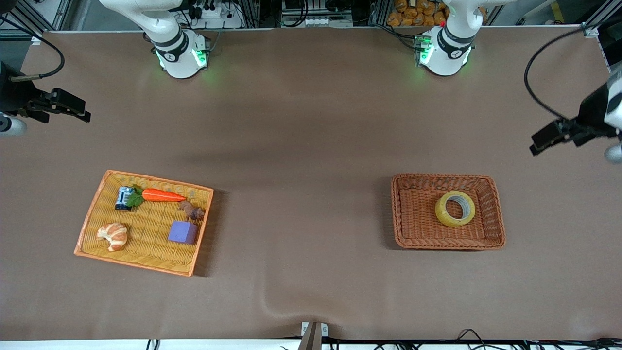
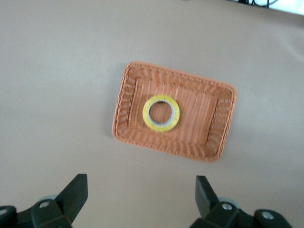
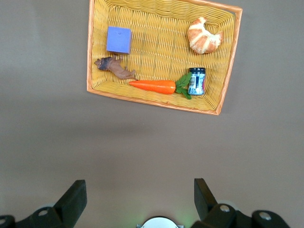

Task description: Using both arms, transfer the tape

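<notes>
From the front, the tape [image 1: 455, 208] lies flat in the brown wicker basket [image 1: 403, 214] toward my left arm's end of the tabletop [image 1: 301, 146], its hole facing up. My left gripper [image 1: 546, 140] hangs over bare tabletop near that same end, while my right gripper [image 1: 73, 107] hangs over the far end, above bare surface near the yellow tray [image 1: 92, 214] that holds the carrot [image 1: 163, 195], croissant [image 1: 113, 236], purple cube [image 1: 183, 232] and a small jar [image 1: 123, 198]. So my left arm is plainly the nearer one, and I judge it should take the roll first. Through my left wrist view, my left fingers [image 2: 73, 194] stand wide apart with nothing between them, and the tape [image 2: 161, 113] sits in the middle of the basket [image 2: 128, 109], well ahead of them; being a ring, it offers no long axis, so any grip across its rim should serve. Through my right wrist view, my right fingers [image 3: 71, 199] are likewise spread and empty over bare tabletop, the tray [image 3: 228, 61] ahead, the tape nowhere in sight.
</notes>
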Robot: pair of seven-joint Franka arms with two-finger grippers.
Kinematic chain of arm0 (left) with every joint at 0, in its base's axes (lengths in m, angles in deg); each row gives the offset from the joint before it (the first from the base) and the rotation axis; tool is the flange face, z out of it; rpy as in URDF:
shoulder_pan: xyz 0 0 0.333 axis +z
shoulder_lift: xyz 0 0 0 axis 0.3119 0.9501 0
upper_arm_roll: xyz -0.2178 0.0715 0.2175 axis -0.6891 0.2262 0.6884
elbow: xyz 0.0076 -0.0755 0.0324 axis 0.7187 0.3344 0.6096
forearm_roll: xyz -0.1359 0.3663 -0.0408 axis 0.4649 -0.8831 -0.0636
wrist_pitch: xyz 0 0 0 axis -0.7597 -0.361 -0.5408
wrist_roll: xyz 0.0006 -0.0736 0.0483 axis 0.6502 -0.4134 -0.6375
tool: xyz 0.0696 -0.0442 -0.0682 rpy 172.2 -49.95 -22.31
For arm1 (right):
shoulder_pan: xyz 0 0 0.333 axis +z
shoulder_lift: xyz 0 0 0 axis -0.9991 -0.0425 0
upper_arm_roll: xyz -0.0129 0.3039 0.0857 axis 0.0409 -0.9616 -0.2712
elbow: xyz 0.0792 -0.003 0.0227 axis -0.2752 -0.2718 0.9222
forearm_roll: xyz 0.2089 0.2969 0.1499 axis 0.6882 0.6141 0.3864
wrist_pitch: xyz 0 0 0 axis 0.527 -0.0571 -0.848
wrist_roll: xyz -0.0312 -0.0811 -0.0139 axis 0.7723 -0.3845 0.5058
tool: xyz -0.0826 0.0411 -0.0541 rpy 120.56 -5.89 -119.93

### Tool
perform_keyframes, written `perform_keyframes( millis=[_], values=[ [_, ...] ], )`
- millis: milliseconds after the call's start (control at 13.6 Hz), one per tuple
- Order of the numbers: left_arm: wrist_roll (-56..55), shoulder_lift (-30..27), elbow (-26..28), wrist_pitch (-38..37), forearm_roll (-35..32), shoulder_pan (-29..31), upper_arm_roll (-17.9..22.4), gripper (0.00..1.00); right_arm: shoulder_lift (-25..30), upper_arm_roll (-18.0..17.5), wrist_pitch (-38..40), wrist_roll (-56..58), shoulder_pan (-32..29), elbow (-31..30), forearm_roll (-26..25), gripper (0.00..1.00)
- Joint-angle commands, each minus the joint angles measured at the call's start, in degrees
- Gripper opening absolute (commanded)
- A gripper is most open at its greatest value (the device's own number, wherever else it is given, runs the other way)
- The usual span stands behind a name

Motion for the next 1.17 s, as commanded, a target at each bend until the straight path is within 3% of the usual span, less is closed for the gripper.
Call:
perform_keyframes(
  millis=[0,733,1099],
  values=[
    [-0.9,-2.5,2.5,-1.0,-0.5,0.0,-2.1,1.00,0.6,0.4,0.6,-1.3,0.8,0.1,0.5,1.00],
    [2.0,-2.1,1.9,-4.0,0.0,0.3,-2.7,1.00,-0.4,0.3,0.6,-0.7,-0.5,2.1,0.6,1.00],
    [8.0,-2.2,1.9,-4.8,-0.1,0.5,-1.5,1.00,-0.4,-1.8,0.6,-0.5,-2.6,2.1,0.7,1.00]
  ],
)
